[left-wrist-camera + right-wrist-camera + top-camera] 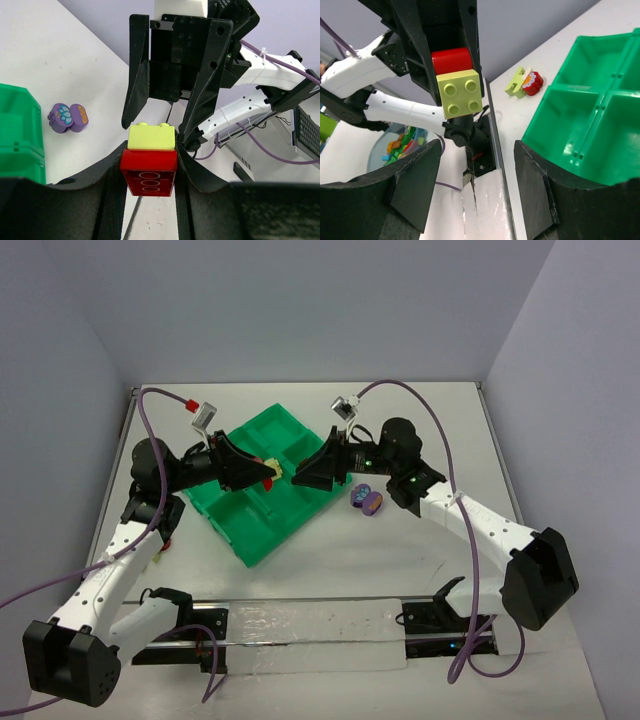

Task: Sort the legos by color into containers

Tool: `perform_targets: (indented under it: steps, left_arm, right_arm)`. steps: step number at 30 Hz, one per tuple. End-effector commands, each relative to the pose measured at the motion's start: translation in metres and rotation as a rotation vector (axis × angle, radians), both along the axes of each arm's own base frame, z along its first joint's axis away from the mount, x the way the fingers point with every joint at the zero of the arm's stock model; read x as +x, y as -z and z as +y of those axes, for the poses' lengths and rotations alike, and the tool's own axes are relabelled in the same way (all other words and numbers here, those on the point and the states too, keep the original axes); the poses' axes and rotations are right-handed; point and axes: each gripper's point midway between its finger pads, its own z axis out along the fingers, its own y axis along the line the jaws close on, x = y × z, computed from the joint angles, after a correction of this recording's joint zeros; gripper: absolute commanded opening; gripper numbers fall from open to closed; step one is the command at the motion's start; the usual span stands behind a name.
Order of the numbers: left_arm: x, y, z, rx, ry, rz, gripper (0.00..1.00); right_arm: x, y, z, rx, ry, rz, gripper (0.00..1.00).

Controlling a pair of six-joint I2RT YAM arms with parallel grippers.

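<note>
Left end effector [150, 161] clenched on small red plastic brick [148, 181], with pale yellow-green brick [151, 137] stuck on top, the pair held over bright green compartment tray [250, 532]. Right end effector [477, 160] spread wide, fingers short of yellow-green brick, no contact. Two purple pieces [367, 501] lie on white bench [420, 420] near tray.

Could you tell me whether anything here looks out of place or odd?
Yes: the left tool holds a red brick with a yellow-green brick stuck to it, two colours joined, while the open right tool faces it. The green tray sits skewed to the table edges, and purple pieces lie loose beside it.
</note>
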Motion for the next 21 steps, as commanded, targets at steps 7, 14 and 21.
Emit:
perform_targets:
  steps: [7, 14, 21]
  left_arm:
    - [-0.006, -0.014, 0.001, -0.019, 0.023, -0.080, 0.00]
    - [-0.004, -0.005, 0.003, 0.026, 0.009, -0.066, 0.00]
    - [0.022, 0.012, 0.013, 0.165, -0.157, -0.116, 0.00]
  right_arm:
    - [-0.008, -0.033, 0.011, 0.068, -0.088, -0.086, 0.67]
    - [0.011, -0.011, -0.007, -0.173, 0.091, -0.139, 0.72]
    - [0.035, 0.005, -0.029, -0.333, 0.323, 0.243, 0.83]
